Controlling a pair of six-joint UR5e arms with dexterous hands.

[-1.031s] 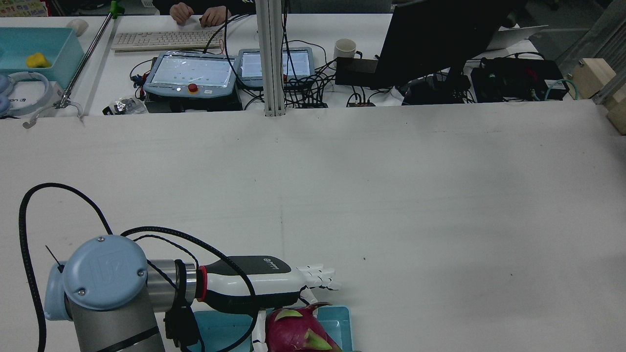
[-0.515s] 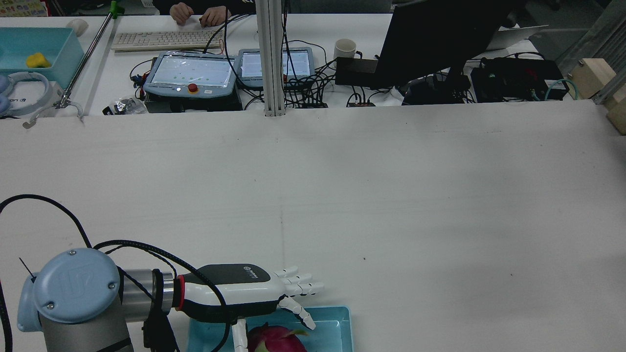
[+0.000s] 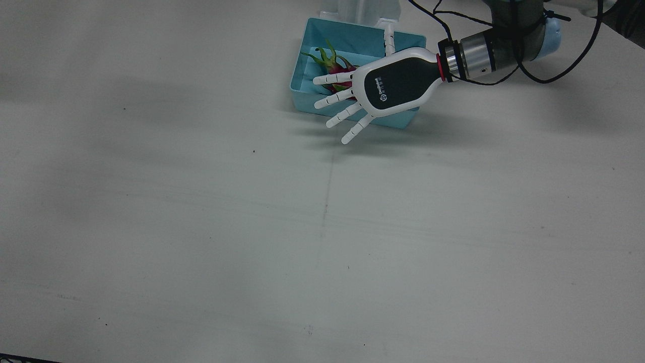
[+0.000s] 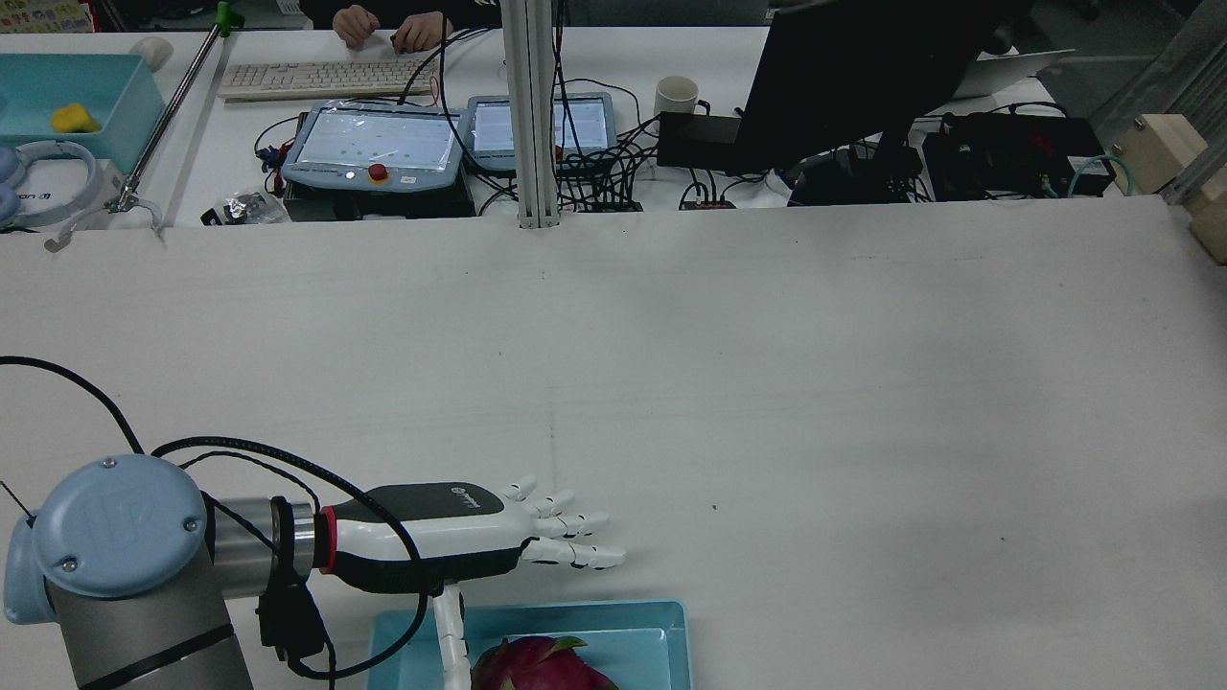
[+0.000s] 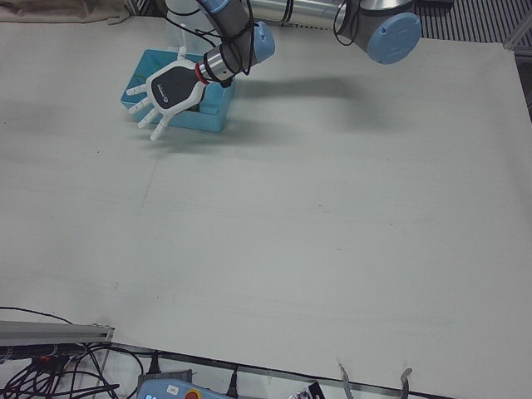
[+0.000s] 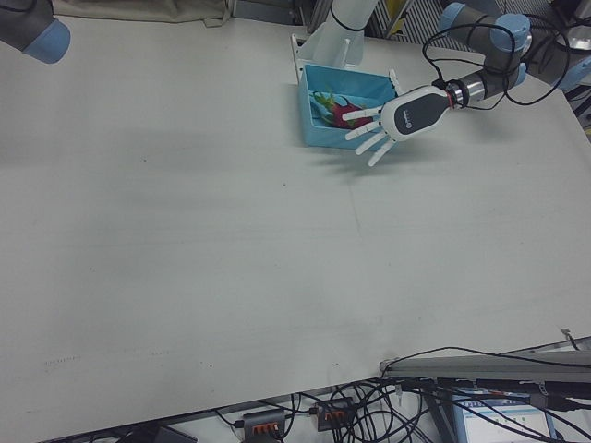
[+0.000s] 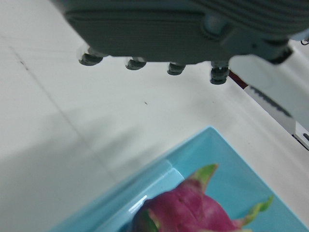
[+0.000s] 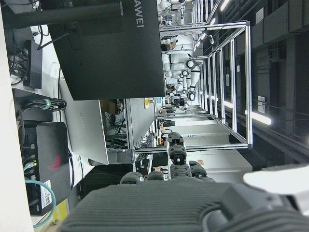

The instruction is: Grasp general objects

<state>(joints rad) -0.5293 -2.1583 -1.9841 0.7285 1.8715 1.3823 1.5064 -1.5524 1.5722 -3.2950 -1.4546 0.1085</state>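
Our left hand (image 3: 375, 93), fingers spread wide and empty, hovers above the blue tray (image 3: 307, 75) holding 1 dragon fruit (image 3: 335, 70); we have released it in the tray and should move the open hand away.

White table (image 4: 767, 383); behind it a desk with keyboard (image 4: 321, 79), mug (image 4: 677, 95), black monitor (image 4: 863, 72).

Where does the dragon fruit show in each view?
Front view: dragon fruit top centre, in teal bin.
Rear view: bottom edge.
Left-front view: hidden behind left hand.
Right-front view: top centre.
Left hand view: bottom.
Right hand view: absent.
Shared landmark: the bin.
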